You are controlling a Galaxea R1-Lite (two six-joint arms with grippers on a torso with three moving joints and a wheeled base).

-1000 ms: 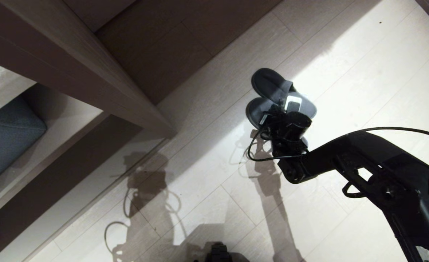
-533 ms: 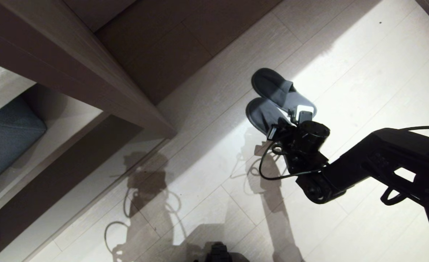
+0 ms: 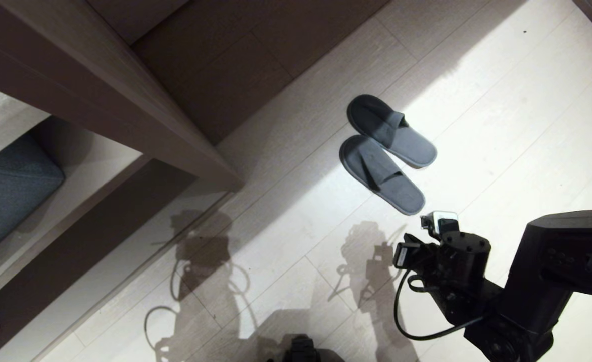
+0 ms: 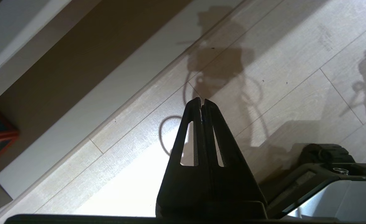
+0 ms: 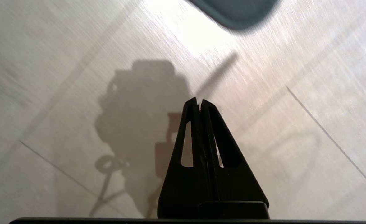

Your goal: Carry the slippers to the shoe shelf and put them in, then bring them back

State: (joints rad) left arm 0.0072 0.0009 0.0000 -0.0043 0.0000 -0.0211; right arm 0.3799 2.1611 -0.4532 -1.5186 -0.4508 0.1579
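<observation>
Slippers [image 3: 385, 152]: lay side by side on pale plank floor [image 3: 502, 100], touching or nearly so, toes pointing far-left, in sunlit strip right of taupe wooden furniture [image 3: 125, 100]. Heel edge of one slipper [image 5: 235, 12] seen past right gripper's tips. Right gripper [image 5: 199, 102]: hung over bare floor near and right of slippers, clear of them, fingers pressed together, holding nothing. Left gripper [image 4: 201, 101]: over floor near pale base board [image 4: 86, 102], fingers likewise closed and empty. Grey cushion [image 3: 9, 191]: at far left edge, under furniture
</observation>
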